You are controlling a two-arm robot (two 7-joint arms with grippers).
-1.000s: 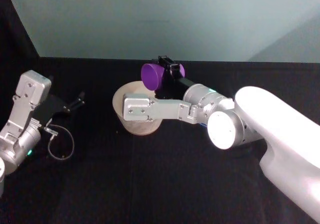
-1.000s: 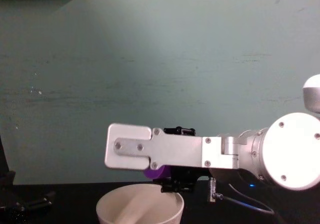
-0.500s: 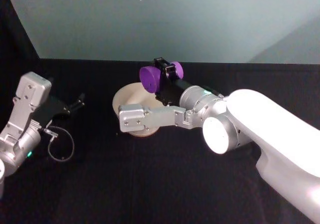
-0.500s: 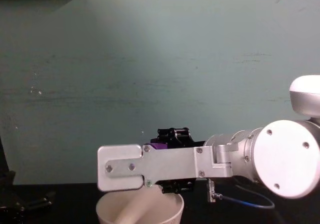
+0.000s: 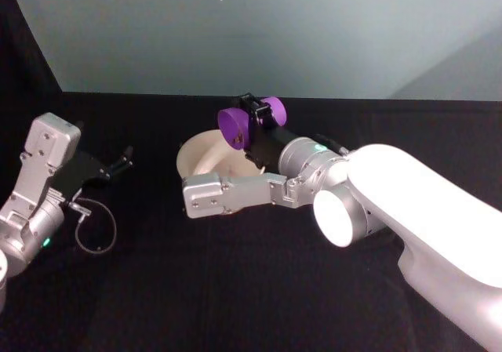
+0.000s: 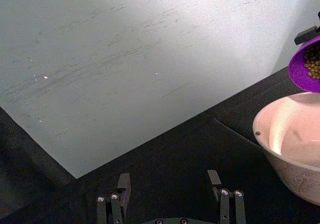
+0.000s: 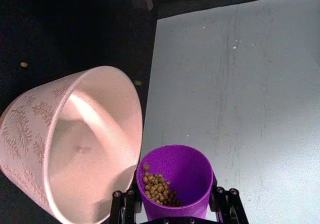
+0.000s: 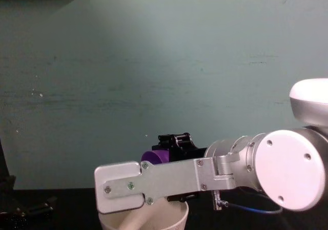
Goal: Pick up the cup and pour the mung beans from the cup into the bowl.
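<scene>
The purple cup (image 5: 234, 127) lies tipped on its side above the far rim of the cream-white bowl (image 5: 200, 154), its mouth turned toward the bowl. My right gripper (image 5: 256, 117) is shut on the cup. In the right wrist view the cup (image 7: 182, 171) still holds a small heap of mung beans (image 7: 159, 188) near its lip, right beside the bowl's rim (image 7: 134, 115). The bowl's inside looks bare. From the left wrist, the cup (image 6: 302, 67) hangs over the bowl (image 6: 292, 156). The chest view has the cup (image 8: 152, 157) above the bowl (image 8: 177, 215). My left gripper (image 5: 119, 164) rests open at the far left.
A couple of loose beans (image 7: 23, 64) lie on the black table beyond the bowl. A thin looped cable (image 5: 96, 228) hangs by the left arm. The teal wall (image 5: 259, 30) stands close behind the bowl. My right forearm (image 5: 235, 194) crosses in front of the bowl.
The right gripper has turned a little, and the cup has tipped further over the bowl. The left arm has not moved.
</scene>
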